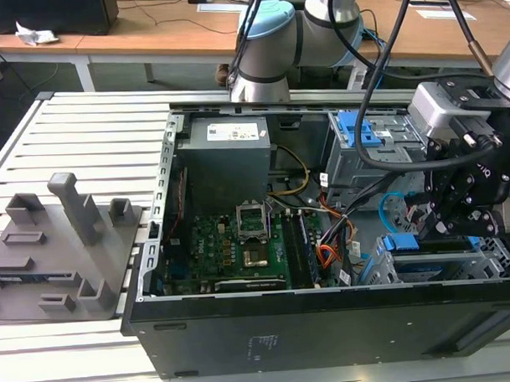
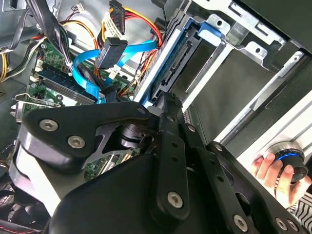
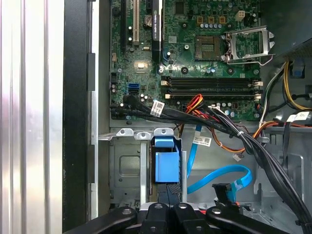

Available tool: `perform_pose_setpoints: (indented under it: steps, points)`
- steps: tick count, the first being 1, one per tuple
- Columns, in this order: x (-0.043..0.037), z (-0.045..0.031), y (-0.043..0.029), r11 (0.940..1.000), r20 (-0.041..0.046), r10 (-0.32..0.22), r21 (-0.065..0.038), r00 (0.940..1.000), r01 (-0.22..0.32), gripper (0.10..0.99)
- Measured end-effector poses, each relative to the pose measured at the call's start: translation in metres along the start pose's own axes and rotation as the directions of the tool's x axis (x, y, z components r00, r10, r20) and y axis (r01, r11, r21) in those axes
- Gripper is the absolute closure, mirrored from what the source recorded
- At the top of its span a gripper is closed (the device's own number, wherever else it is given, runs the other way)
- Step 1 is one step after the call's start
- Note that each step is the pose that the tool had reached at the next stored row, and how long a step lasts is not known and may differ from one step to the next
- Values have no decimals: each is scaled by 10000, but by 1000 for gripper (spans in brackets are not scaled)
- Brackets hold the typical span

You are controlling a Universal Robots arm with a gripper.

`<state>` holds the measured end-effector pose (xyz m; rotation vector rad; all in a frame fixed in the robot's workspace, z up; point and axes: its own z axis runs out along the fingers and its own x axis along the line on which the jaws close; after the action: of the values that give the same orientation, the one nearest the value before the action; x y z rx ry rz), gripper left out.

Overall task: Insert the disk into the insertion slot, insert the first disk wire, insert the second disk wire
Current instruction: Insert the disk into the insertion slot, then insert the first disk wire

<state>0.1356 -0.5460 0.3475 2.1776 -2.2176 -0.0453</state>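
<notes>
Right at the tips of the pincer (image 3: pixel 169 189), in the first wrist view, sits the disk (image 3: pixel 165 163), seen end-on by its bright blue carrier frame. It stands inside the insertion slot (image 3: pixel 124 168), the low grey sheet-metal bay that flanks the frame on both sides. The pincer's two black fingers (image 3: pixel 163 197) lie together with barely a seam between them, and nothing shows clamped in that seam. Their tips reach the near end of the blue frame; whether they press on it or stop just short cannot be told.

Beside the pincer, just off the disk's flank, the second disk wire (image 3: pixel 219 174) curls in a light-blue loop. Its small black plug (image 3: pixel 225 191) lies loose near the fingers, apart from the disk. In the second wrist view the first disk wire (image 2: pixel 139 19), an orange, red and black bundle, hangs on that same side of the disk. Its black connector (image 2: pixel 117 9) hangs free, well apart from the disk's connector edge.

Ahead of the pincer, beyond both wires, lies the green motherboard (image 3: pixel 204 58). Behind the pincer's body, in the second wrist view, a person's hand (image 2: pixel 270 170) rests on a round black knob (image 2: pixel 290 158) with a blue ring. In the exterior view the taller grey cage (image 1: pixel 366 133) with its blue latch stands near the pincer, towards the arm's base.
</notes>
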Motion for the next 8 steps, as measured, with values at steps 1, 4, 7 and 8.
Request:
perform_pose_setpoints:
  steps: [1,4,7,8]
  points:
    - [0,0,0,10000,0,0,1,10000,0,980]
    - [0,0,-1,10000,0,0,0,10000,0,980]
    - [0,-1,-33,10000,0,0,0,10000,0,980]
    - [-1,-3,-67,10000,0,0,0,10000,0,980]
